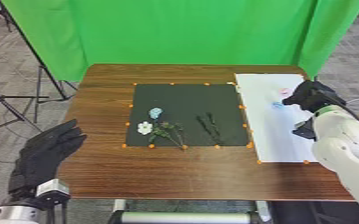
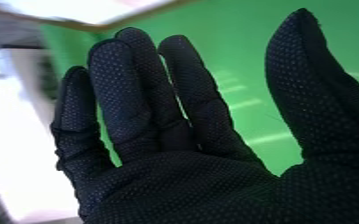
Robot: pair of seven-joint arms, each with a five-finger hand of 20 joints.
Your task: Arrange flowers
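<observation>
Mat: black, on the brown wooden worktop; bears a white flower, a pale blue flower, leafy green stems and, beside them, dark stems.
Sheet: white, to the right of the mat; a pink flower and a blue flower lie on it, near each other.
Right hand: just beside those two, fingers nearly straight and slightly parted, thumb spread wide, holding nothing.
Left hand: by the worktop's left edge, fingers fairly straight and close together, empty.
Arrangement: partly done, I judge, with some pieces grouped on the mat (if that is where they belong; the pictures don't settle it).
Remaining: probably bringing the pink and blue flowers over to join the rest.
</observation>
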